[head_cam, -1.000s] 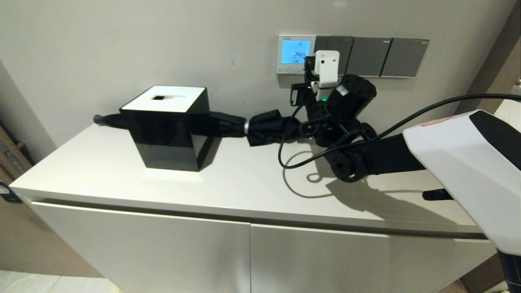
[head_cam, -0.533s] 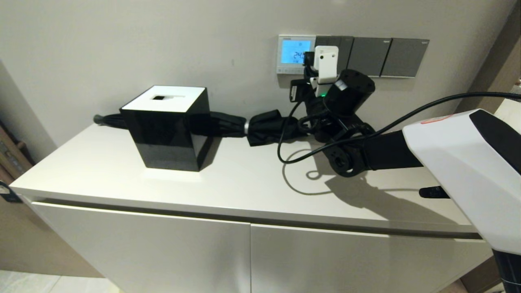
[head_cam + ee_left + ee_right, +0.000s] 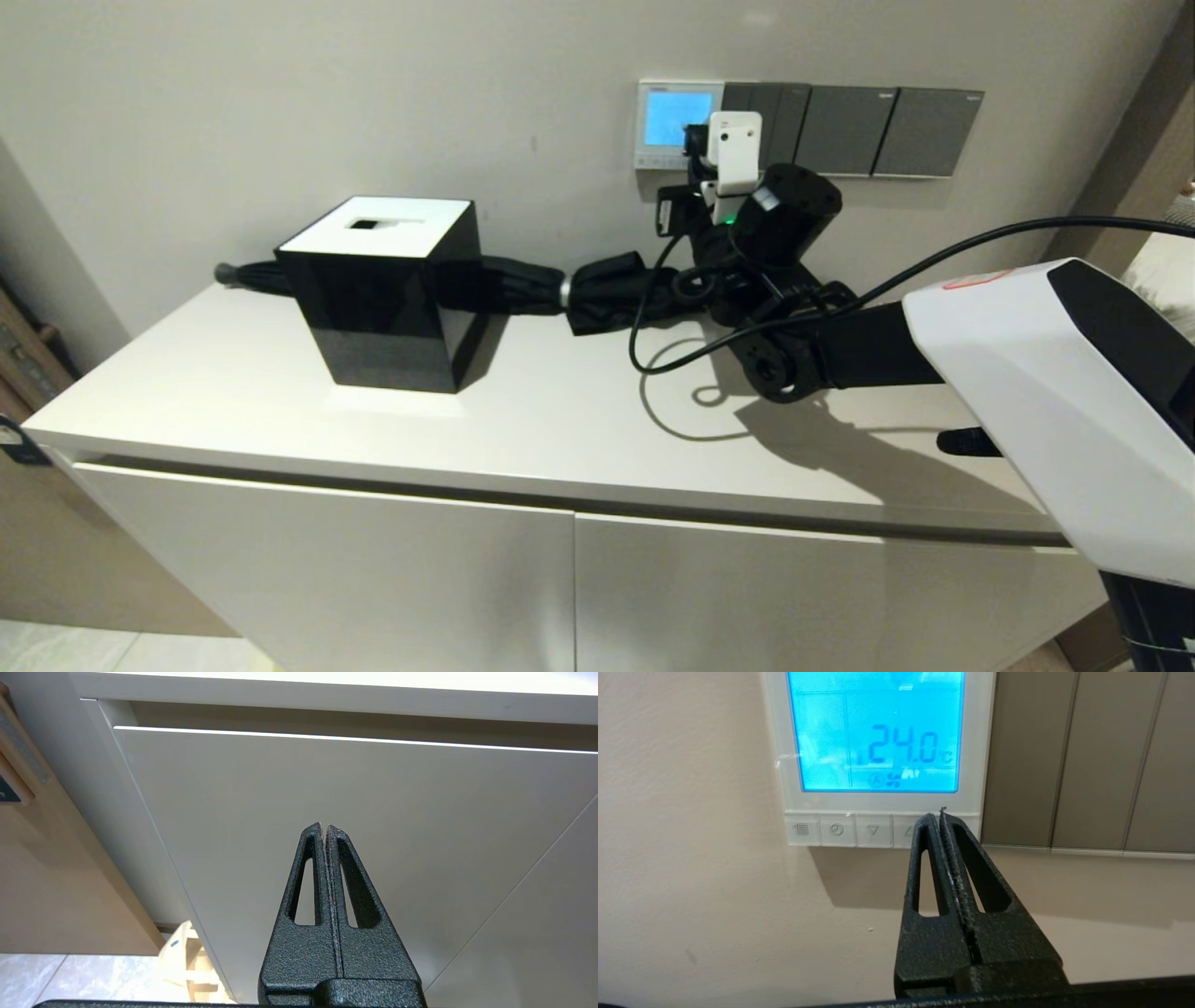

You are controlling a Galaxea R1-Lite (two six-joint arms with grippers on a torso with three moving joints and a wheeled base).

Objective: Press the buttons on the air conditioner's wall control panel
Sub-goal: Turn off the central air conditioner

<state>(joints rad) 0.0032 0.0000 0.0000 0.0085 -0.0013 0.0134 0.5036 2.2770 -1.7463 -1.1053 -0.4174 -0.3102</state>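
Right wrist view is showing the right gripper with its two fingers squeezed together, nothing between them, tips sitting right at the row of buttons along the bottom edge of the air conditioner's wall control panel; can't really tell if it's actually touching. It's covering the keys toward the panel's switch-plate side, while the menu, clock and down-arrow keys are showing clear. The panel's screen is glowing blue and reading 24.0 C. Dark grey switch plates are sitting just beside the panel. Below the panel, a white cabinet is carrying a black tissue box and a folded umbrella. The left gripper is hanging pinched closed, facing the cabinet door.
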